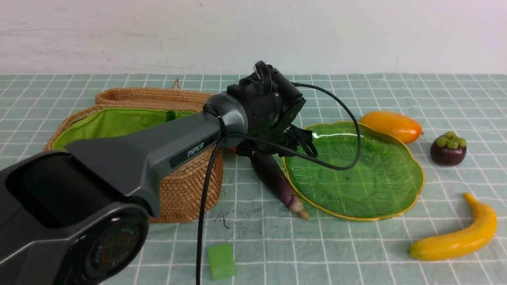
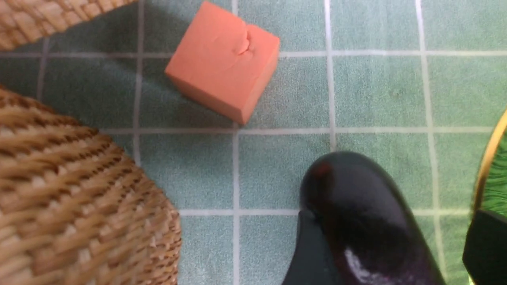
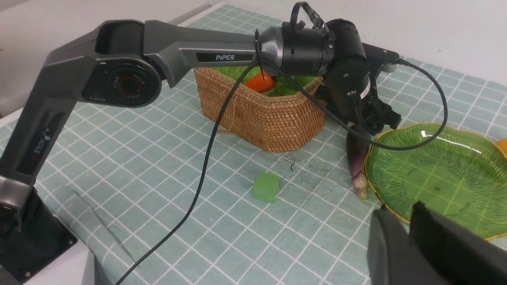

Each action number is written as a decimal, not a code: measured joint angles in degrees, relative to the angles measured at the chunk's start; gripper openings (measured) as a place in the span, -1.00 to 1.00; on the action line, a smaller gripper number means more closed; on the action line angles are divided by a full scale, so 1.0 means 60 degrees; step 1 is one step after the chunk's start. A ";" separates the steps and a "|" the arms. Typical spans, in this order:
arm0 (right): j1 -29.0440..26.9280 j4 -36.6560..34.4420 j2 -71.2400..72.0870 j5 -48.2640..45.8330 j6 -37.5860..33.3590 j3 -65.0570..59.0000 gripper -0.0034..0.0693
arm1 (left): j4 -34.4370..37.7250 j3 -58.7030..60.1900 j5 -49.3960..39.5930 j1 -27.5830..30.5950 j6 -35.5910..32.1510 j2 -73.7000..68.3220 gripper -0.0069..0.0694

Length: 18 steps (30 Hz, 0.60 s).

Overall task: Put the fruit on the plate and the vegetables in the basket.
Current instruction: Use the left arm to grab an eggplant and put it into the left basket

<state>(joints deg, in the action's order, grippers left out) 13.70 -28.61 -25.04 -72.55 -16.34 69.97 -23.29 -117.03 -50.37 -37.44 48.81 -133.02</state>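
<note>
A dark-purple eggplant [image 1: 277, 180] lies on the cloth between the wicker basket [image 1: 186, 190] and the empty green plate [image 1: 356, 174]. My left gripper [image 2: 392, 221] is open and straddles the eggplant's [image 2: 356, 221] thick end. One finger [image 2: 309, 245] touches it and the other [image 2: 485, 245] stands clear by the plate rim. An orange carrot [image 3: 259, 82] lies in the basket [image 3: 257, 114]. The mango [image 1: 392, 126], mangosteen [image 1: 448, 148] and banana [image 1: 459, 233] lie on the cloth right of the plate. My right gripper [image 3: 400, 209] is slightly open and empty, near the plate's [image 3: 435, 178] front rim.
An orange-pink cube [image 2: 223, 59] sits on the cloth just beyond the eggplant, close to the basket wall [image 2: 79, 206]. A green cube [image 1: 222, 261] lies near the front, below the basket. The left arm's cable [image 1: 204, 206] hangs down in front of the basket.
</note>
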 joint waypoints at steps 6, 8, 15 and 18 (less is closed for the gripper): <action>0.0000 0.0000 0.0000 0.0000 0.0000 0.0000 -0.64 | -0.0148 0.0000 -0.0045 0.0000 0.0040 -0.0291 0.41; 0.0000 0.0007 0.0000 0.0000 0.0000 0.0000 -0.64 | -0.0170 0.0000 -0.0045 0.0000 0.0040 -0.0330 0.40; 0.0000 0.0018 0.0000 0.0000 0.0000 0.0000 -0.63 | -0.0254 -0.0010 -0.0076 0.0000 0.0075 -0.0502 0.39; 0.0000 0.0018 0.0000 0.0000 0.0000 0.0000 -0.63 | -0.0265 -0.0010 -0.0100 0.0000 0.0075 -0.0535 0.35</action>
<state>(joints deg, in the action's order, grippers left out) 13.70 -28.50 -25.04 -72.55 -16.34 69.97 -24.88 -117.10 -50.97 -37.44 49.26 -136.24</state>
